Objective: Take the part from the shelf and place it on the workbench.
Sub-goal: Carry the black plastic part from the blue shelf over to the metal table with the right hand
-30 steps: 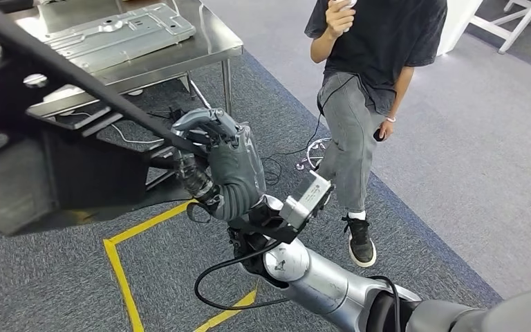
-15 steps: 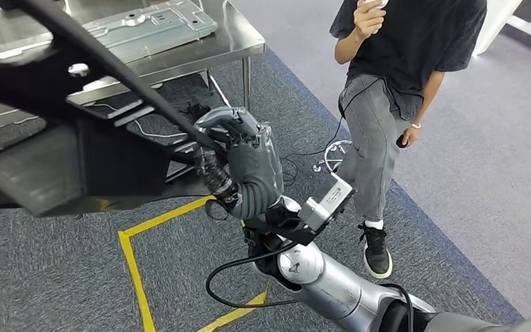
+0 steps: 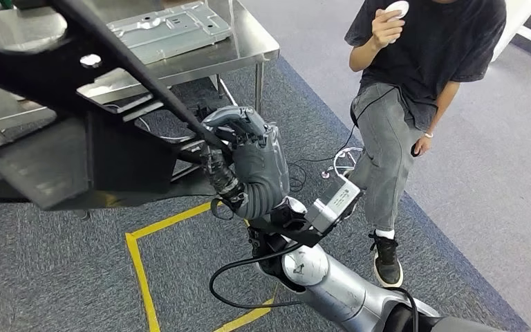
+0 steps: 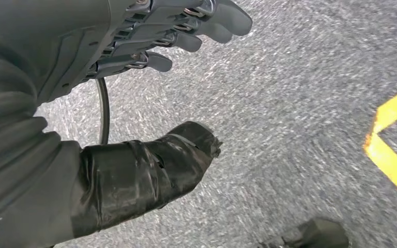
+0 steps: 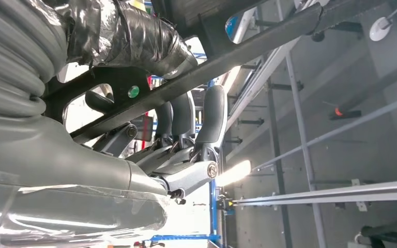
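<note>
A large black frame-like part hangs across the left of the head view, above the carpet. My right hand grips its thin edge bar from the right side. In the right wrist view the fingers wrap around that black bar, with the taped thumb on its other side. The steel workbench stands beyond the part at the top, apart from it. My left hand hangs over the grey carpet with its fingers spread and nothing in it.
A grey stamped metal plate lies on the workbench. A person in a black shirt sits at the right, close to my right arm. Yellow tape lines mark the carpet, and cables trail beside the bench leg.
The whole picture has shifted, so the camera moved: workbench and person now sit further right and lower. The black part stays in my right hand's grip.
</note>
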You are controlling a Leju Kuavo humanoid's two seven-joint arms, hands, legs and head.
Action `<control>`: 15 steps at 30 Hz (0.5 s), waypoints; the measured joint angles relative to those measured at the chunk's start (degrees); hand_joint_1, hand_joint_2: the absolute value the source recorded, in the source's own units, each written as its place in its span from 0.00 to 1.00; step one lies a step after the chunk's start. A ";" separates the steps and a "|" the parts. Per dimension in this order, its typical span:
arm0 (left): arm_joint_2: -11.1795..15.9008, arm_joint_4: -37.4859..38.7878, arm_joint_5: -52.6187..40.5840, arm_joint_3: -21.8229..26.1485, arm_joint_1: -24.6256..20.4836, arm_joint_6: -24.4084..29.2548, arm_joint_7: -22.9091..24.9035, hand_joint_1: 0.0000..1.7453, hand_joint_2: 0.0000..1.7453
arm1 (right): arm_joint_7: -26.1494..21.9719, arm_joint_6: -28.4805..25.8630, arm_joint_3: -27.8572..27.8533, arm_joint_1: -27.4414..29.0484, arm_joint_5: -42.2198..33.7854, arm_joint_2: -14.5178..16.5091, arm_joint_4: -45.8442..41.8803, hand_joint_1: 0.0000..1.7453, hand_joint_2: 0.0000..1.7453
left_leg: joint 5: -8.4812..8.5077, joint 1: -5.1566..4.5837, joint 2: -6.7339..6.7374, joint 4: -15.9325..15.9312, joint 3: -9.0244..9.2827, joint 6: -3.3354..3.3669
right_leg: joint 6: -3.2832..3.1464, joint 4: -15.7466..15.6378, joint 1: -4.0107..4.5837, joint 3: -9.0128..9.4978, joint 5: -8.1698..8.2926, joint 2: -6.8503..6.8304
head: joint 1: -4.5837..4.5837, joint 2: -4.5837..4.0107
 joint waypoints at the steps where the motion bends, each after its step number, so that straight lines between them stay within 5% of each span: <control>1: 0.00 0.00 -0.02 -0.01 0.01 0.00 0.00 0.00 1.00 | 0.00 -0.07 0.00 -0.01 0.00 0.00 -0.01 1.00 1.00 | -0.08 0.04 0.00 -0.22 0.33 0.39 | 0.19 1.86 -0.07 -0.86 -0.97 0.01 | 0.17 0.00; 4: 0.11 0.00 -0.05 0.00 -0.07 0.00 -0.01 0.00 1.00 | 0.00 -0.16 0.00 0.16 0.00 -0.02 0.00 1.00 1.00 | -0.65 -0.12 0.01 -0.41 1.10 1.20 | 0.40 12.63 -0.13 -6.95 -4.84 0.05 | 0.69 0.00; 6: 0.16 0.00 -0.05 0.01 0.00 -0.02 -0.01 0.00 1.00 | 0.00 -0.14 -0.01 0.38 0.00 -0.02 0.01 1.00 1.00 | -1.17 -0.27 -0.08 -0.39 1.66 1.32 | 0.39 15.62 -0.18 -9.74 -4.06 0.05 | 1.02 0.00; 10: 0.16 0.00 0.02 0.00 0.06 -0.12 -0.03 0.00 1.00 | 0.00 -0.13 0.01 0.45 0.00 -0.01 0.01 1.00 1.00 | -2.63 -0.43 -0.45 -0.13 3.31 0.75 | -0.33 3.36 0.01 -5.54 3.98 0.11 | 1.93 0.00; 15: 0.38 0.00 0.41 0.02 0.02 -0.20 -0.11 0.00 1.00 | -0.01 -0.11 0.00 0.46 0.00 0.02 0.00 1.00 1.00 | -3.73 -0.35 -0.40 0.26 3.45 -0.86 | -1.48 0.00 0.21 -3.65 3.75 0.25 | 2.51 0.00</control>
